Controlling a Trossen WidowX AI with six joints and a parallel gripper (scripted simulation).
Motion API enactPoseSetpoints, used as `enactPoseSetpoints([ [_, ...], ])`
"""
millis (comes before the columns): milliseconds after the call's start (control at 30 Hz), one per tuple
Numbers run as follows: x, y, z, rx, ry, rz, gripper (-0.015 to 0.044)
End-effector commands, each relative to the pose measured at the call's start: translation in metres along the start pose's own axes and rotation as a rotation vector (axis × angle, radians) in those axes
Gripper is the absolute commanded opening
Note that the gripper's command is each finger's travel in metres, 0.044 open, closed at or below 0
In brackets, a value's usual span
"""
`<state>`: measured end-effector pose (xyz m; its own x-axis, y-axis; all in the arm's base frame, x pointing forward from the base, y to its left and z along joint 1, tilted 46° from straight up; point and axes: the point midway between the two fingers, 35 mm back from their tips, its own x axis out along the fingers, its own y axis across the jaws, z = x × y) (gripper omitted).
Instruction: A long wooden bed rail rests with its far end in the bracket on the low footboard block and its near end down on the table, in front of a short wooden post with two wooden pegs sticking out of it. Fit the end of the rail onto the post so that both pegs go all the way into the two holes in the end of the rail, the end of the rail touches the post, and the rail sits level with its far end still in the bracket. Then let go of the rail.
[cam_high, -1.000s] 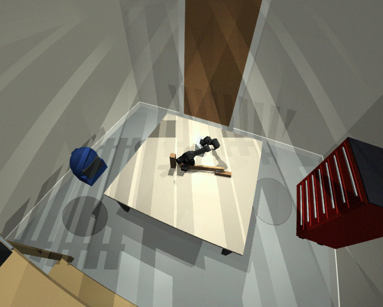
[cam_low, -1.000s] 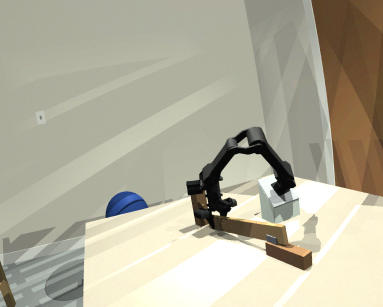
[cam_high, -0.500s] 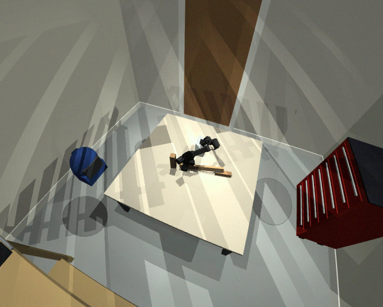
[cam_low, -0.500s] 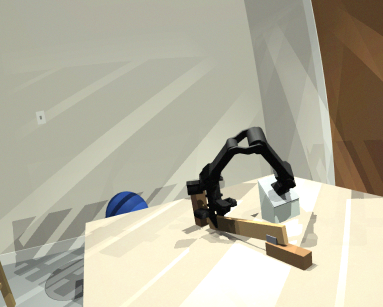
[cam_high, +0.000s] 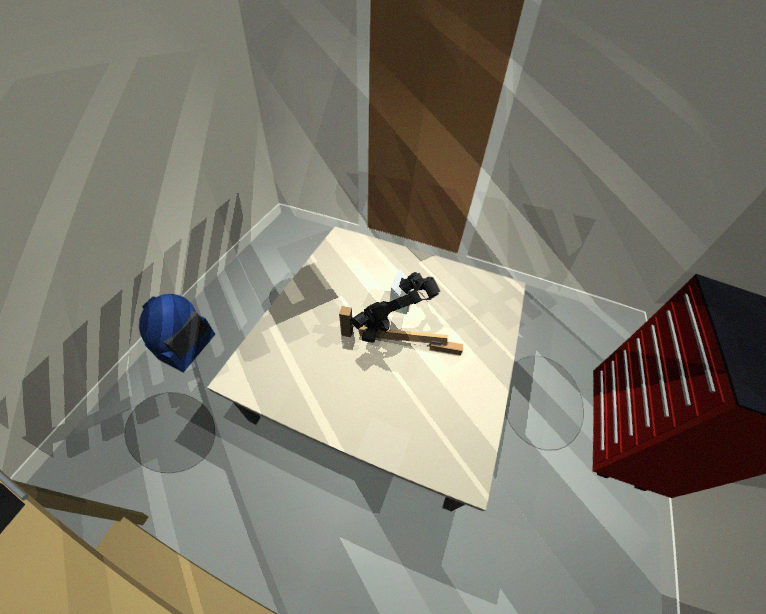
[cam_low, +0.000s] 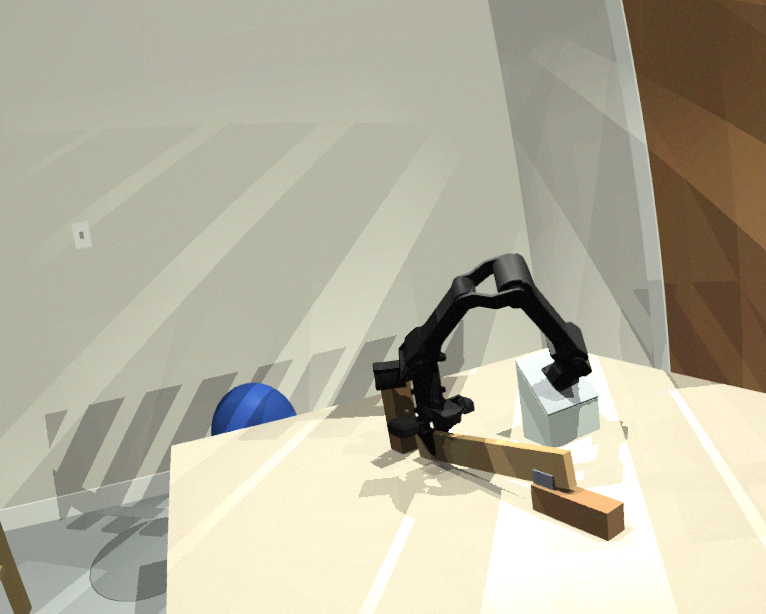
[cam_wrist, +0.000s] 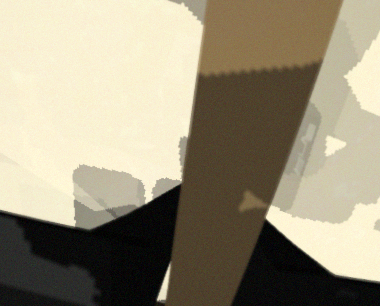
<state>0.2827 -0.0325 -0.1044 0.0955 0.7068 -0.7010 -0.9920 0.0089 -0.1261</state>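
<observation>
1. Rail (cam_high: 415, 335) (cam_low: 505, 455) (cam_wrist: 250, 125): a long wooden bar with its far end at the bracket (cam_high: 436, 343) (cam_low: 543, 478) on the low block (cam_high: 450, 348) (cam_low: 578, 511), its near end close to the post (cam_high: 345, 321) (cam_low: 399, 406).
2. Gripper (cam_high: 368, 333) (cam_low: 430, 440) (cam_wrist: 207, 197): closed on the rail near its post end, with 1 finger on each side, as the wrist view shows.
3. Post: short, wooden and upright on the table (cam_high: 358, 409) (cam_low: 287, 511) (cam_wrist: 100, 75), partly hidden by the gripper. The 2 pegs cannot be made out, nor can contact between rail and post.
4. Arm (cam_high: 399, 303) (cam_low: 447, 313): arched from the pale box (cam_low: 559, 422) down to the rail.
</observation>
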Motion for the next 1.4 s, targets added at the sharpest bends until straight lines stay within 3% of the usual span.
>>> enactPoseSetpoints([
  [0,-0.003,-0.001,0.0,-0.002,-0.002,-0.004,0.0],
  [1367,-0.024,-0.006,-0.001,-0.002,-0.001,-0.004,0.0],
])
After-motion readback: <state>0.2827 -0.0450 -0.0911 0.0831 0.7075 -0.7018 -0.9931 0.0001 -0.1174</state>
